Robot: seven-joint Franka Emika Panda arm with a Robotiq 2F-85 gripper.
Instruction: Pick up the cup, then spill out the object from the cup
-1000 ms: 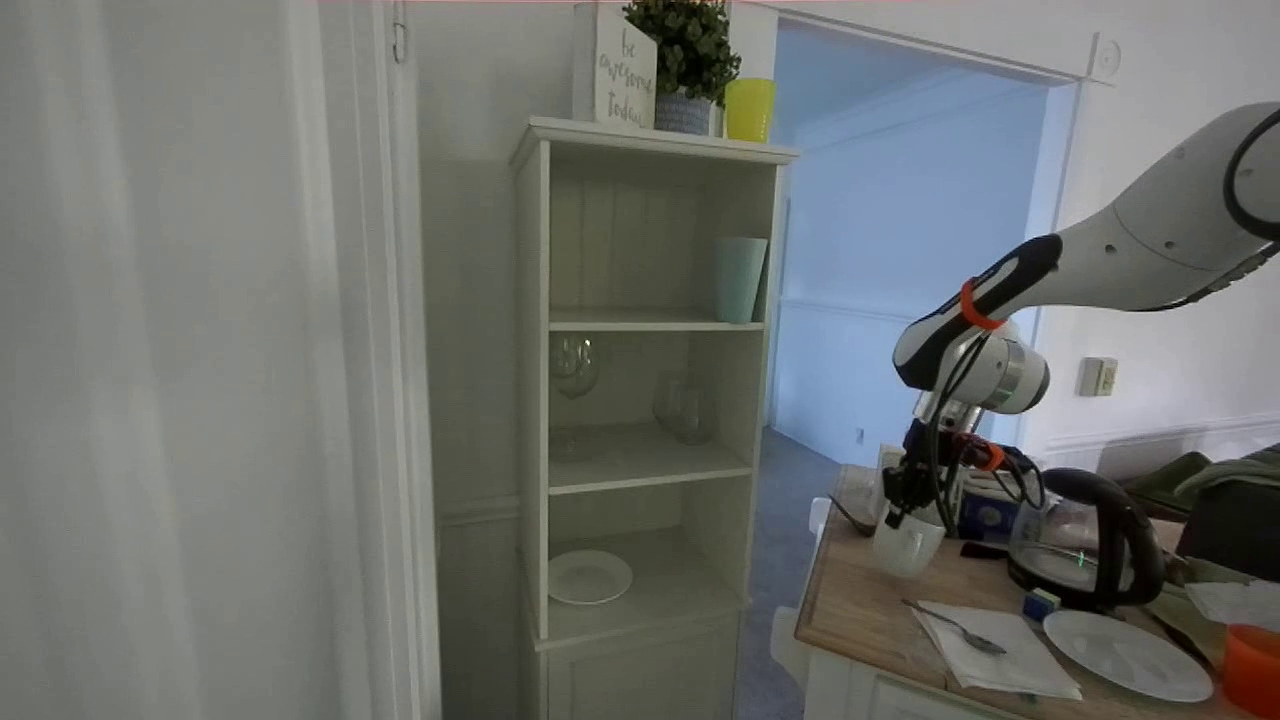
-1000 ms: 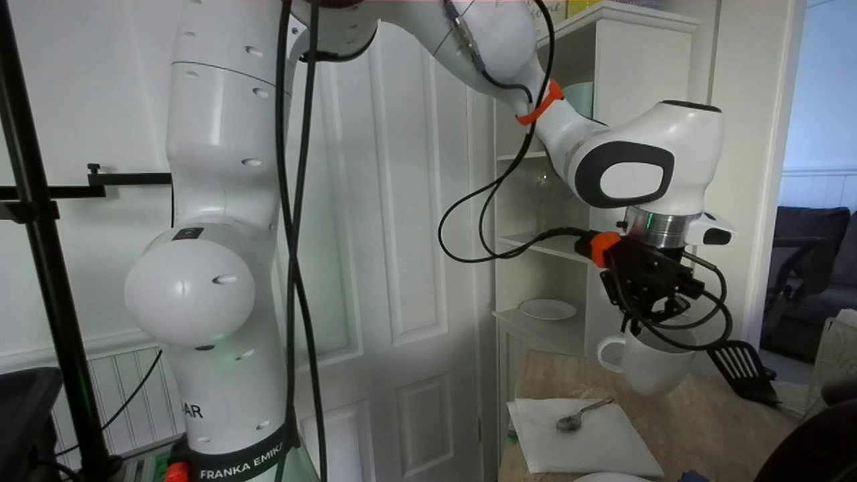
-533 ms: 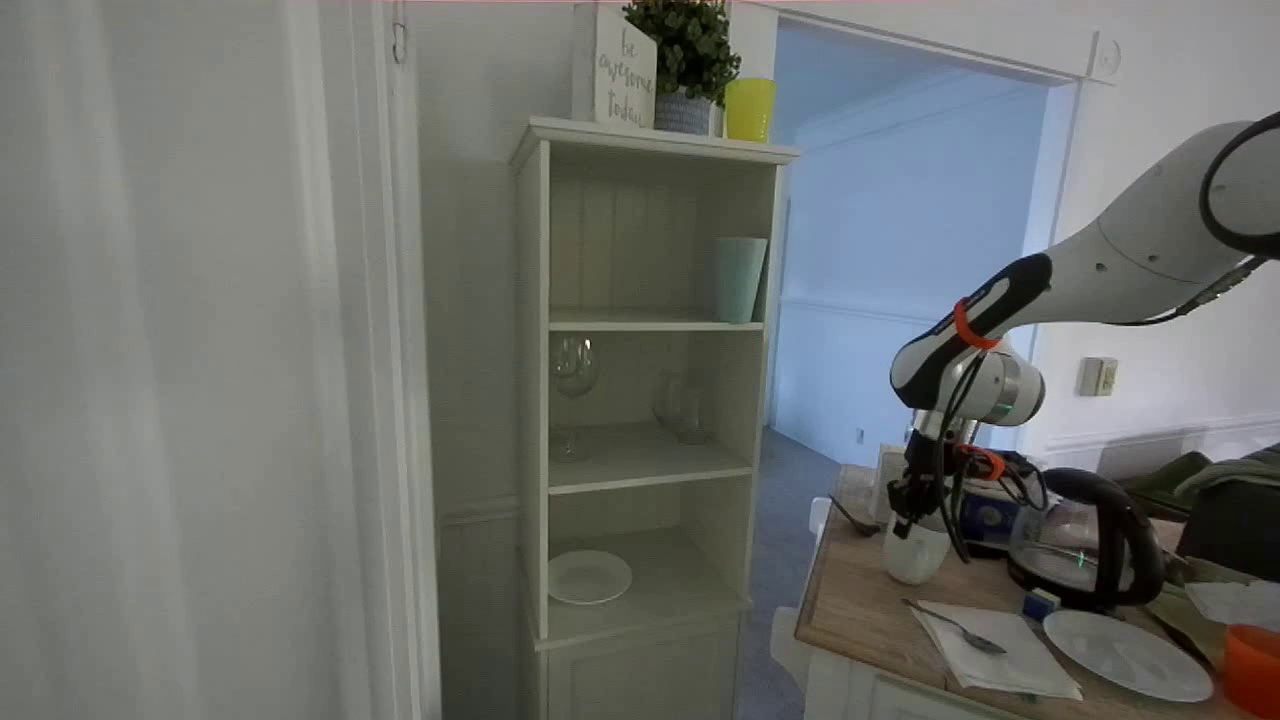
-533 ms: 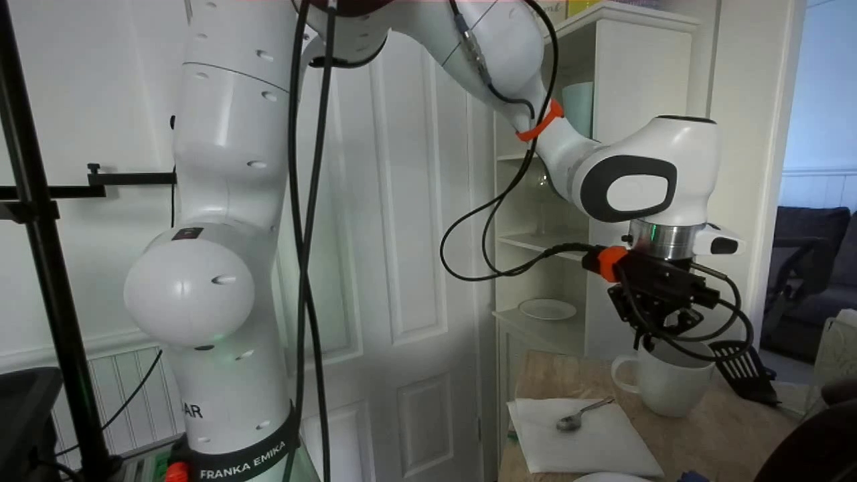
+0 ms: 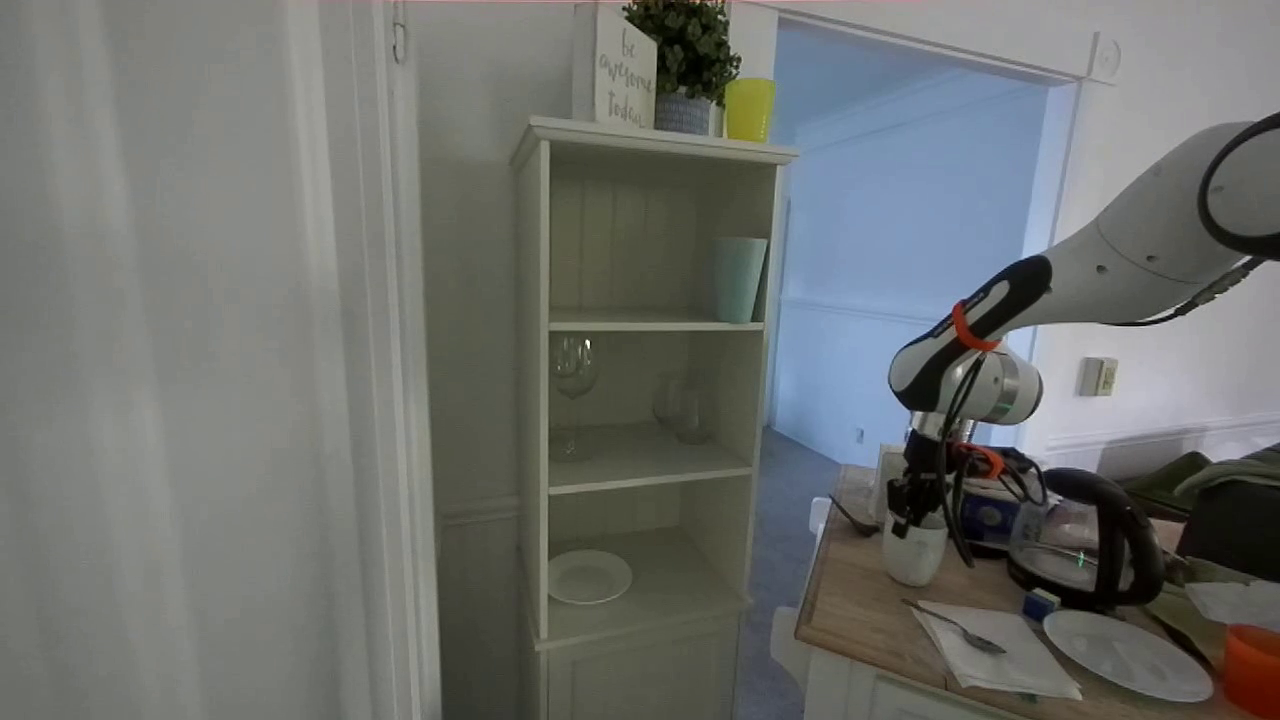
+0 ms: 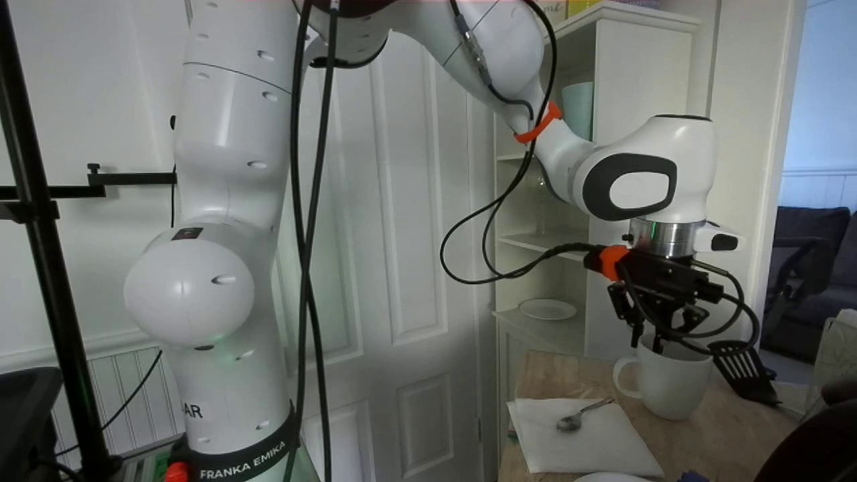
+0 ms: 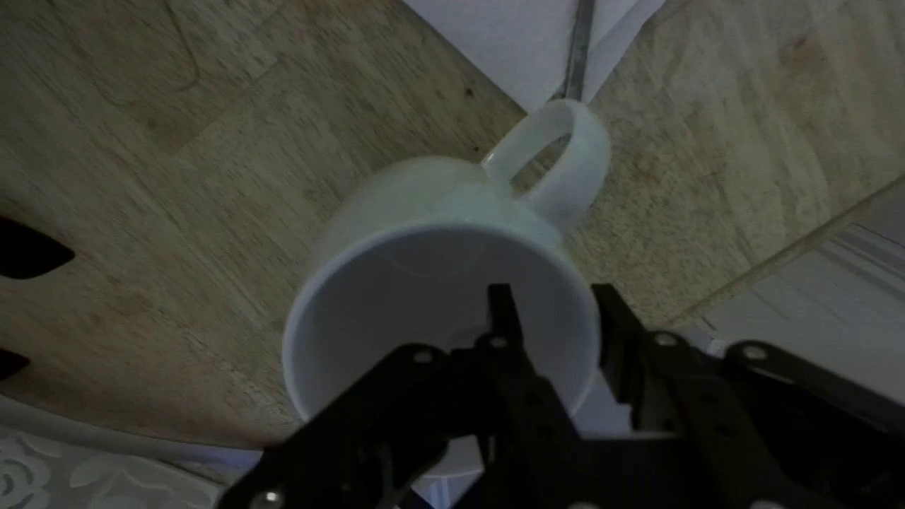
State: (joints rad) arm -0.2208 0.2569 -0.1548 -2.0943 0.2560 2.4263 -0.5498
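1. Currently, the white cup (image 6: 673,388) stands upright on the worktop (image 5: 850,600), its handle (image 7: 583,159) pointing toward the napkin (image 6: 589,448) and spoon (image 6: 570,422).
2. Jaws: apart, astride the cup's wall near the handle. The inner finger (image 7: 505,318) reaches into the mouth; the outer finger (image 7: 614,309) is just outside the rim. Contact with the wall cannot be confirmed.
3. Contents: no loose object can be made out in the dim interior; whether the cup is empty cannot be told.
4. Step in hand, by judgement: release at the rim. Raise the jaws straight up until both fingers clear the cup; a sideways pull could tip it.
5. If a fresh grip is required, close squarely on the wall, then lift before tilting.
6. Caution: the spatula (image 6: 753,385) and the kettle (image 5: 1112,545) are both near the cup; avoid striking them.
7. Surface: brown wood with visible joints and small marks. A plate (image 5: 1130,655) and a small blue block (image 5: 1040,604) lie near the napkin.
8. Room: a white cabinet (image 5: 645,680) stands past the worktop; a doorway (image 5: 910,250) opens onto a blue-lit space.
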